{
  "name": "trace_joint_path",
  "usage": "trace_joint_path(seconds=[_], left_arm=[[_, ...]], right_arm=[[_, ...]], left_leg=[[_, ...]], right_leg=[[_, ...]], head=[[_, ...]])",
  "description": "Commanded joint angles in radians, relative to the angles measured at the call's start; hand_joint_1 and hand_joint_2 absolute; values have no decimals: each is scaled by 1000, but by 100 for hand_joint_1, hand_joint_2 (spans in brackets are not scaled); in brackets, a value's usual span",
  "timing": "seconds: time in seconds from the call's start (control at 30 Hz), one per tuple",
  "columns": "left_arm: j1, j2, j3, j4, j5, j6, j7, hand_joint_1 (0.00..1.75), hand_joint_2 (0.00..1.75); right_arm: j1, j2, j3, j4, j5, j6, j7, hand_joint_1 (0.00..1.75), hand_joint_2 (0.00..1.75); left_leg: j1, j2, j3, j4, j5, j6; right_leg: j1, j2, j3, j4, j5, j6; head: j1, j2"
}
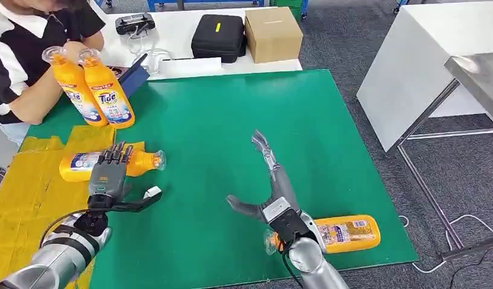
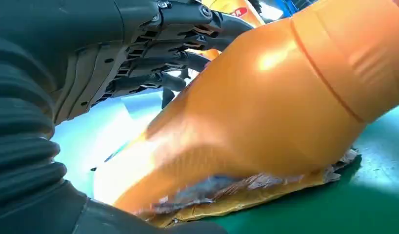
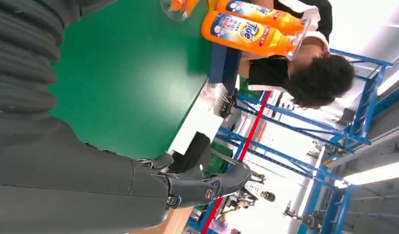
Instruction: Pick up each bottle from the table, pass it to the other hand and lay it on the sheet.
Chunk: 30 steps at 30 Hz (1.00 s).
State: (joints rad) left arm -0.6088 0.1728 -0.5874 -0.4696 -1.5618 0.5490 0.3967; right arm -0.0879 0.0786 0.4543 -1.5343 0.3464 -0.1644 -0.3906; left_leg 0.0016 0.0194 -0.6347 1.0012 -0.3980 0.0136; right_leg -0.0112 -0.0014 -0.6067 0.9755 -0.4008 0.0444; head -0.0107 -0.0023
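Upper left of your head view: two upright bottles (image 1: 90, 87) standing in front of a person (image 1: 27, 54). Left centre: lying bottle (image 1: 111, 164), long axis sideways, cap pointing right, half on the yellow sheet (image 1: 27, 192); your left hand (image 1: 108, 174) rests flat on it, fingers straight. The left wrist view shows crumpled sheet edge beneath it. Centre: right hand (image 1: 271, 180) spread, holding nothing. Lower right: another lying bottle (image 1: 343, 233), long axis sideways.

I see open green table (image 1: 232, 120) between both robot hands; two upright bottles (image 1: 93, 90) block the far left, a lying bottle (image 1: 346, 233) the near right.
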Motion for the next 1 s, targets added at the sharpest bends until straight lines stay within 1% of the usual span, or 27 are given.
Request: trace_joint_path(seconds=[0.03, 0.07, 0.1, 0.13, 0.17, 0.2, 0.23, 0.3, 0.33, 0.4, 0.43, 0.47, 0.5, 0.57, 0.6, 0.63, 0.67, 0.7, 0.73, 0.77, 0.8, 0.87, 0.97, 1.0], left_arm=[[55, -66, 195, -9, -1, 109, -88, 0, 175], [70, -91, 255, -37, 49, 128, -167, 0, 175], [84, -109, 292, -72, 77, 141, -222, 0, 175], [118, -132, 330, -165, 126, 149, -292, 0, 175], [149, -153, 355, -244, 183, 149, -358, 0, 175], [178, -169, 372, -317, 188, 149, -378, 0, 175], [219, -181, 380, -433, 160, 149, -369, 0, 175], [240, -185, 375, -475, 156, 140, -364, 0, 175], [240, -185, 375, -475, 156, 140, -364, 0, 175], [243, -181, 375, -483, 157, 136, -365, 0, 175], [256, -188, 389, -516, 218, 149, -410, 0, 175], [275, -202, 401, -562, 285, 149, -456, 0, 175], [298, -211, 401, -619, 378, 137, -509, 0, 175], [366, -217, 392, -807, 610, 32, -612, 0, 175], [406, -208, 383, -913, 847, -99, -721, 0, 175], [431, -207, 391, -972, 975, -189, -762, 0, 175], [459, -195, 403, -1025, 1067, -258, -791, 0, 175], [494, -187, 418, -1077, 1126, -312, -814, 0, 175], [513, -184, 429, -1102, 1169, -356, -825, 0, 175], [531, -184, 444, -1122, 1205, -382, -838, 0, 175], [544, -188, 457, -1134, 1223, -399, -846, 0, 175], [560, -196, 473, -1144, 1243, -427, -858, 0, 175], [567, -205, 475, -1146, 1262, -453, -861, 0, 175], [564, -207, 475, -1143, 1262, -452, -861, 0, 175]], right_arm=[[-20, -35, 29, 49, 62, -35, 20, 0, 175], [-18, -35, 33, 47, 83, -43, 26, 0, 175], [-20, -41, 44, 46, 111, -47, 31, 0, 175], [-22, -56, 62, 42, 170, -57, 45, 0, 175], [-19, -69, 73, 35, 213, -62, 56, 0, 175], [-12, -84, 80, 24, 237, -56, 64, 0, 175], [-5, -107, 89, 10, 273, -52, 70, 0, 175], [7, -114, 84, -4, 275, -53, 70, 0, 175], [7, -114, 84, -4, 275, -53, 70, 0, 175], [8, -115, 83, -6, 276, -53, 70, 0, 175], [6, -124, 90, -9, 309, -51, 76, 0, 175], [11, -139, 95, -20, 339, -53, 78, 0, 175], [27, -155, 96, -44, 374, -62, 81, 0, 175], [71, -186, 90, -101, 432, -88, 78, 0, 175], [91, -210, 90, -130, 449, -96, 72, 0, 175], [106, -226, 80, -146, 454, -102, 69, 0, 175], [122, -238, 69, -161, 454, -103, 65, 0, 175], [144, -250, 49, -177, 444, -99, 50, 0, 175], [158, -256, 36, -187, 437, -94, 41, 0, 175], [171, -263, 25, -198, 432, -89, 33, 0, 175], [185, -266, 11, -208, 433, -91, 29, 0, 175], [202, -262, -15, -214, 468, -105, 36, 0, 175], [222, -279, -34, -208, 534, -114, 69, 0, 175], [226, -303, -34, -204, 605, -129, 88, 0, 175]], left_leg=[[1, -1, 7, -1, -3, -1], [0, 0, 2, -1, -1, 0], [1, -1, 6, -1, -3, -1], [0, -2, 4, -1, -1, 0], [0, -4, 5, -1, -2, 0], [0, -4, 3, -1, -1, 0], [0, -4, 3, -1, -1, 0], [0, -7, 6, 1, -4, 0], [0, -5, 1, 0, -1, 0], [0, -4, 4, 2, -4, 0], [0, -5, 5, 2, -4, 0], [0, 1, 5, 2, -5, -1], [0, 0, 5, 2, -5, -1], [-1, -2, 6, 2, -7, -1], [0, -5, 6, 3, -7, -1], [0, -6, 5, 3, -7, 0], [1, -7, 10, 5, -11, -1], [0, -5, 6, 5, -10, 0], [0, -4, 6, 5, -9, 0], [-1, -1, 0, 2, -5, 1], [-1, 1, 2, 2, -6, 0], [-1, 0, 4, 2, -8, 0], [-1, -2, 5, 2, -9, 0], [-2, -2, 0, 0, -6, 1]], right_leg=[[0, 1, 6, -2, -2, -2], [0, 0, 2, -1, 0, -1], [1, 0, 6, -2, -2, -1], [0, -2, 4, -1, -1, -1], [0, -3, 5, -2, -2, -1], [0, -3, 4, -1, -2, 0], [0, -3, 4, -2, -2, 0], [0, -6, 8, -1, -5, 0], [-1, -4, 2, -2, -2, 0], [0, -2, 5, -1, -4, -1], [-1, -2, 7, -1, -4, -1], [0, 3, 5, -1, -3, -2], [0, 3, 5, 0, -3, -2], [-1, 0, 6, 0, -5, -2], [0, -3, 8, 0, -6, -2], [0, -5, 7, 0, -7, -2], [1, -4, 12, 2, -10, -3], [0, -3, 8, 2, -8, -2], [0, -2, 7, 1, -8, -1], [-1, 1, 1, -1, -3, 0], [-1, 2, 2, -1, -4, 0], [-1, 2, 5, -1, -5, -1], [-1, 1, 6, 0, -6, -2], [-2, 0, 0, -2, -3, 0]], head=[[0, 0], [0, 0], [0, 0], [0, 0], [0, 0], [0, 0], [0, 0], [0, 0], [0, 0], [1, 0], [1, 0], [1, 0], [0, 0], [0, 0], [0, 0], [0, 0], [-1, 0], [0, 0], [0, 0], [0, 0], [0, 0], [0, 0], [0, 0], [0, 0]])
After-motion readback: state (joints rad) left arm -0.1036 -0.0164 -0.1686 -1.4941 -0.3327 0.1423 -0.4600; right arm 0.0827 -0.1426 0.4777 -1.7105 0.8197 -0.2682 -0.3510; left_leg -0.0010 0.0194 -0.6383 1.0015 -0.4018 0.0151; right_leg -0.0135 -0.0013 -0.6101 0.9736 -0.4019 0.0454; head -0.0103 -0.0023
